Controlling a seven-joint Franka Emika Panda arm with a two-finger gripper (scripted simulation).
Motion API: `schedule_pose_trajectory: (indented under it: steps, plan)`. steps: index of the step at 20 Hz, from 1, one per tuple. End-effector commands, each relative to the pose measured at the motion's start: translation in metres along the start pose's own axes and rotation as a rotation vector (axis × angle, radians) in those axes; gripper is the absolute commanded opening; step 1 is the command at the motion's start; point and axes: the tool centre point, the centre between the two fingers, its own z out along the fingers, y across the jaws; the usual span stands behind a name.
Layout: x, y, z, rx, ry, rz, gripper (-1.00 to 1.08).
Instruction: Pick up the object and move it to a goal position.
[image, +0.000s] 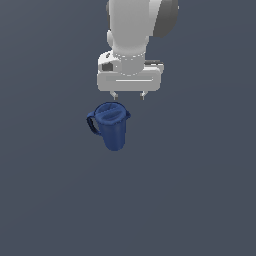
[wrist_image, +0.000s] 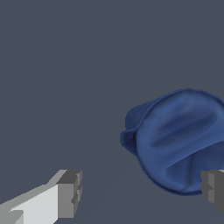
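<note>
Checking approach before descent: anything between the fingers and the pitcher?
Nothing visible. The gripper hangs open above the pitcher, which stands alone on the bare floor. In the wrist view only floor shows around its lid.

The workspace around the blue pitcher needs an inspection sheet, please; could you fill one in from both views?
Surface: plain dark grey floor, no marks or edges seen.
Job's things: one dark blue pitcher, lidded top facing the exterior view, loop handle on that view's left, small spout on its right. It is free of the gripper; whether it rests on the surface cannot be told. No goal marker seen.
Clutter: nothing seen.
Grippers: gripper open, fingers spread, beside the pitcher's top and not touching it; in the wrist view one finger stands clear and the other overlaps the lid's edge.
Cables: nothing seen.
Surroundings: nothing seen beyond the white arm.
</note>
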Motion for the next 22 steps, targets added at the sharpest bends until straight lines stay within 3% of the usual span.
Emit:
schedule_pose_trajectory:
  steps: [1, 12, 22]
  plan:
    - [0.0, 0.0, 0.0, 0.0, 0.0, 0.0, 0.28]
    - [0.002, 0.008, -0.027, 0.013, 0.044, -0.05, 0.28]
    - [-0.001, 0.029, -0.095, 0.06, 0.164, -0.186, 0.28]
